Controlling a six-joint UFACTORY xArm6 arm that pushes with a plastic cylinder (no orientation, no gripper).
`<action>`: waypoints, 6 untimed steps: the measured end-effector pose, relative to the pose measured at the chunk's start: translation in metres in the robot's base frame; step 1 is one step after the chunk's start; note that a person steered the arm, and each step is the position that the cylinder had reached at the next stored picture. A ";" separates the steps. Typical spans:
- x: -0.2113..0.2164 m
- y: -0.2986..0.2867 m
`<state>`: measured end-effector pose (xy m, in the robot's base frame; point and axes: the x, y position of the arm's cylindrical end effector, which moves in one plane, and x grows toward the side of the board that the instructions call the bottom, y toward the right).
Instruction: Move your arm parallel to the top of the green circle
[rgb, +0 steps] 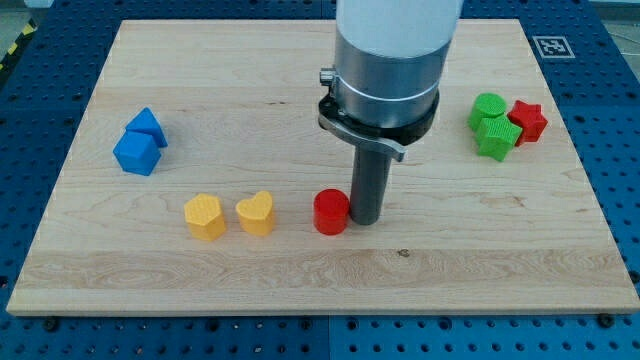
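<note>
The green circle (489, 106) sits near the board's right edge, touching a green block (497, 137) just below it and a red star (529, 121) to its right. My tip (365, 218) rests on the board in the lower middle, right beside a red cylinder (331, 212) on its left and touching or nearly touching it. The tip is far to the left of and below the green circle. The arm's wide grey body (390, 60) rises above the rod.
Two yellow blocks, a hexagon-like one (205, 216) and a heart (256, 213), lie left of the red cylinder. Two blue blocks (140, 142) sit together at the left. The wooden board (320, 270) lies on a blue perforated table.
</note>
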<state>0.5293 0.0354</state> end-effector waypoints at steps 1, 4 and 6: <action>0.000 -0.015; -0.068 0.028; -0.181 0.094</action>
